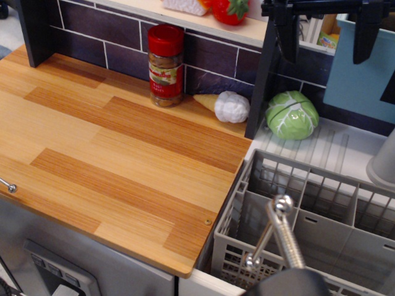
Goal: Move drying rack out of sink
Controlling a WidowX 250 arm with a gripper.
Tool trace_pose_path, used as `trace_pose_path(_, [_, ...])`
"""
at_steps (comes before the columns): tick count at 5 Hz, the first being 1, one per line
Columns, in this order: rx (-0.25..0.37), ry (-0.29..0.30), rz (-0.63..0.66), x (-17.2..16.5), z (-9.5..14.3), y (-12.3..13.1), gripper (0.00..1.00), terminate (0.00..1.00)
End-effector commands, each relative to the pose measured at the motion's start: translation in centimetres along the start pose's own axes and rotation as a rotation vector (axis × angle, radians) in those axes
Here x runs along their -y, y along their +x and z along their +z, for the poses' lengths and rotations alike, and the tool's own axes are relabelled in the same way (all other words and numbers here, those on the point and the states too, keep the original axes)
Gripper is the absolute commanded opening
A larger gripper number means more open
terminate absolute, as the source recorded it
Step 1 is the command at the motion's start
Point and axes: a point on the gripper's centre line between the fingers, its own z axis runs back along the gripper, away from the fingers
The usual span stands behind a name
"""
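Only one view, observation.image. The drying rack (pixel 308 228) is sitting down in the sink (pixel 336 148), filling most of the basin, its near-left corner just beside the wooden countertop (pixel 111 154). The gripper (pixel 327 34) is hanging at top right, well above and behind the rack w/ both black fingers pointing down and spread apart, nothing btwn them, so jaws are released. Task looks not yet started; rack is untouched.

Risks as I'm judging them:
- Chrome faucet (pixel 279 231) is arching over the rack's front compartments. Lifting the rack straight up is prob going to snag a wall or divider on it; rack may tip or jam.
- Grey cup (pixel 384 161) is standing at the right edge, touching or just beside the rack's back rim, can't tell which. Dragging the rack may be knocking it over.
- Cabbage (pixel 292 115) is resting on the ribbed drainboard just behind the rack; a descent too far back is hitting it instead.
- Grid walls are thin and perforated; a shallow pinch on one rim means the big rack is swinging or slipping off.
- Spice jar (pixel 165 65) and cauliflower (pixel 229 106) are standing at the countertop's back, so landing the rack too far back is bumping them.
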Motion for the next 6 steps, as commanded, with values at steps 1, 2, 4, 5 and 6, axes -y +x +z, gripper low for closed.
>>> trace_pose_path(1, [0.0,0.0,0.0,0.0,0.0,0.0,1.0,0.0])
trace_pose_path(2, [0.013,0.041,0.007,-1.3,-3.8,0.0,1.0,0.0])
trace_pose_path(4, [0.085,0.052,0.051,-2.8,-11.1,0.1,1.0,0.0])
trace_pose_path(5, [0.099,0.031,0.051,-2.3,-12.9,0.3,1.0,0.0])
trace_pose_path(6, [0.111,0.028,0.058,-1.7,-14.0,0.7,1.0,0.0])
